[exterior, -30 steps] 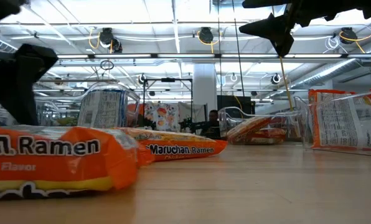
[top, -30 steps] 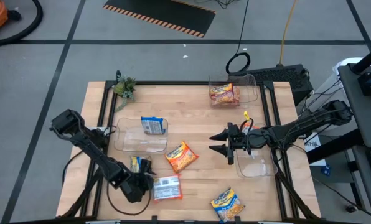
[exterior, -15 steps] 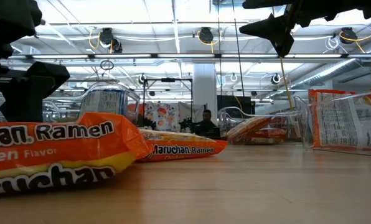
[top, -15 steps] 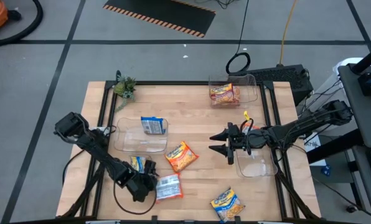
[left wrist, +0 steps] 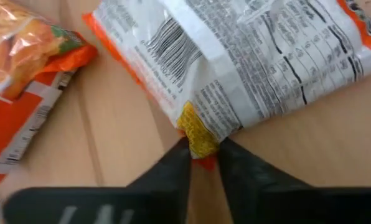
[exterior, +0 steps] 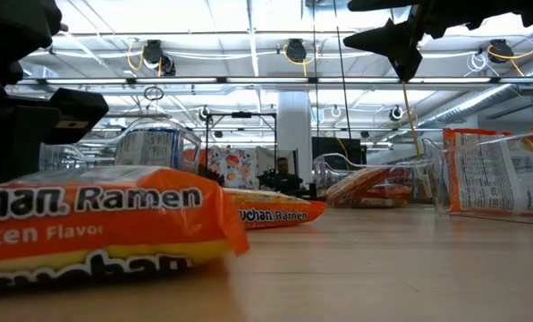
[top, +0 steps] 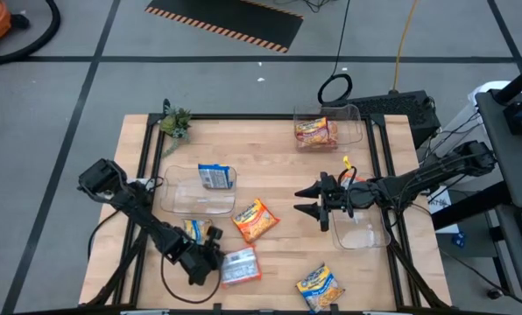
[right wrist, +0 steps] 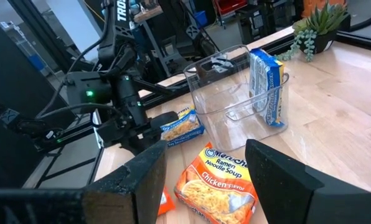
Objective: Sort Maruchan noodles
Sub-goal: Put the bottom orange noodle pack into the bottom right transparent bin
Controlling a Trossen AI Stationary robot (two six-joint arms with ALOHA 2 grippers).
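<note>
My left gripper [top: 215,260] is low at the table's near left, shut on a Maruchan packet [top: 240,267] that lies white printed back up with orange trim; the low view shows its orange side [exterior: 97,224]. My right gripper [top: 301,200] is open and empty, held high above the table's middle right [exterior: 396,45]. An orange packet [top: 255,219] and a yellow-and-blue one [top: 192,230] lie flat near the middle. Another packet [top: 319,285] lies at the near edge. A blue packet [top: 215,177] stands in the left clear bin [top: 191,197]. Orange packets [top: 316,131] sit in the far bin. My left gripper pinches the packet's nearest end, at a yellow-and-orange corner [left wrist: 200,140], between its two fingers [left wrist: 173,168]. The fingers come low from the table's left, pointing toward its right. The rest of the packet [left wrist: 248,62] stretches away from the fingers, low over the wood.
A clear bin [top: 362,232] stands under my right arm near the right edge, and the far bin [top: 349,122] at the far right. A small potted plant [top: 175,121] is at the far left corner. Bare wood lies between the middle packets and the far bin.
My left gripper has moved a little toward the table's right edge, and the held packet has gone with it, sliding right along the near part of the table. My right arm has kept still.
</note>
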